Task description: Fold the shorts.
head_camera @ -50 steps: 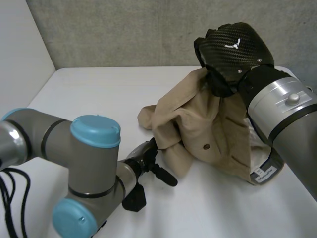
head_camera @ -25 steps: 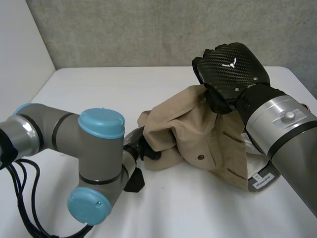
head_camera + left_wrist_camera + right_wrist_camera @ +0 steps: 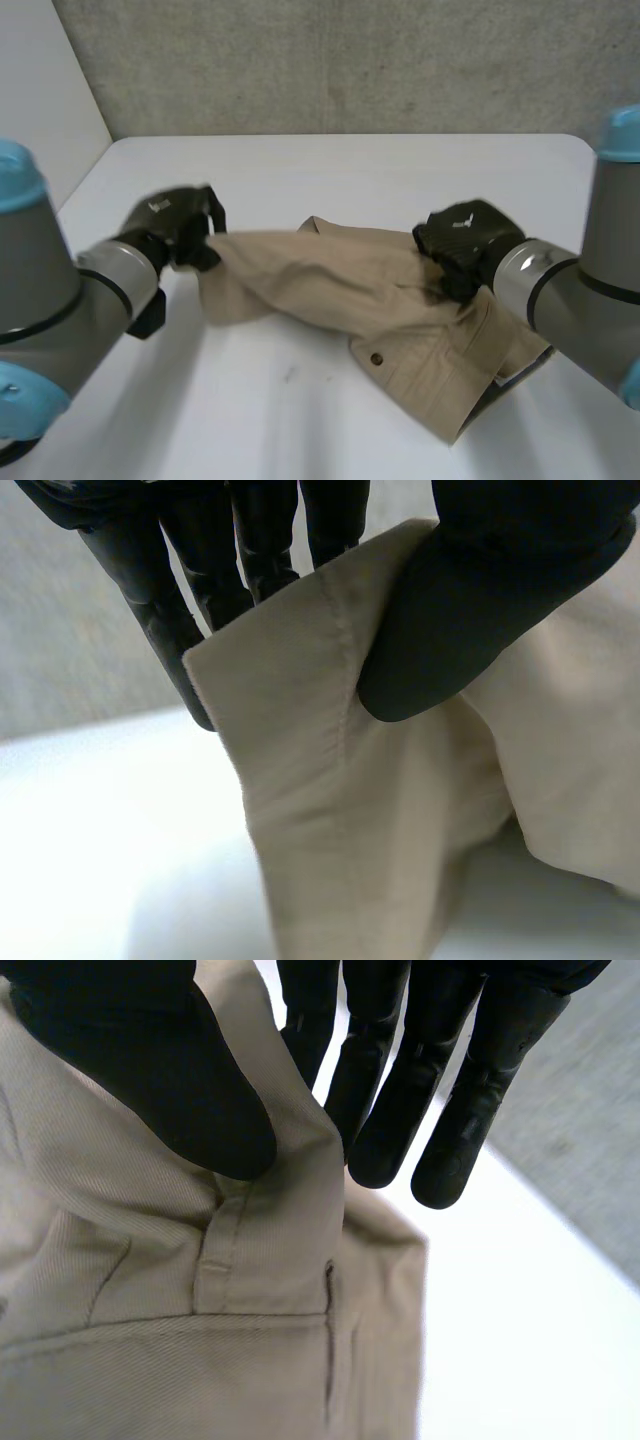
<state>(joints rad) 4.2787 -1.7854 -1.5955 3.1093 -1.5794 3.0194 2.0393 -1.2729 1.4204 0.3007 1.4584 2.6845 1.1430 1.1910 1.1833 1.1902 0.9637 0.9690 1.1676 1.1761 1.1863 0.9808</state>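
tan cotton, pulled out sideways over the white table (image 3: 300,165): the shorts (image 3: 330,285), held at both ends above the middle of the table.

at the left hand (image 3: 172,222), seen from the head: holds one end of the shorts well above the table, near its left side. hard to read the grasp from there, with the back of the hand in the way. clearer from the left wrist: pinches a stitched hem corner (image 3: 300,670) between the thumb (image 3: 480,590) and straight fingers (image 3: 160,600), cloth hanging down from the pinch in loose folds. rest of the shorts cut off past that fold.

at the right hand (image 3: 465,238): holds the other end, by the waistband, knuckles up, grasp again covered from the head view. from the right wrist: clamps the waistband edge between thumb (image 3: 150,1070) and fingers (image 3: 455,1100), just above a belt loop (image 3: 213,1265), with the fingertips poking out past the cloth over bare table.

between the hands: sags in a long fold; cannot tell whether the low middle touches the table. below the right hand: hangs down, front side out with one button (image 3: 377,358) showing. runs partly under the right forearm (image 3: 560,300), so that edge stays hidden. something pale peeks out there, too small to make out.
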